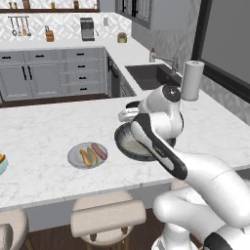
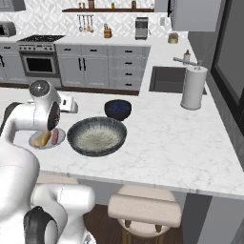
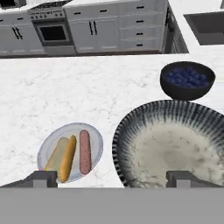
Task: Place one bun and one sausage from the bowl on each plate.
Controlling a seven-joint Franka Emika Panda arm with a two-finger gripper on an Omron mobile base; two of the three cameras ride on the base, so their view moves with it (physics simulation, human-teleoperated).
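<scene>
Jaws wide apart above bowl (image 3: 175, 144), bun (image 3: 63, 158) and sausage (image 3: 85, 152) on grey plate (image 3: 97, 141)

Bare marble counter (image 3: 65, 87) wide open behind grey plate (image 3: 48, 151), up to cabinets.
Plate, with bun (image 3: 65, 159) and sausage (image 3: 84, 152) on it, sits just beside big bowl (image 3: 131, 127); only narrow strip of counter between them.
Small dark bowl (image 3: 187, 80) stands close behind big bowl's far rim, tight gap.
Paper towel roll (image 2: 193, 87) upright near sink (image 2: 169, 79), well apart from bowls; open counter between.
</scene>
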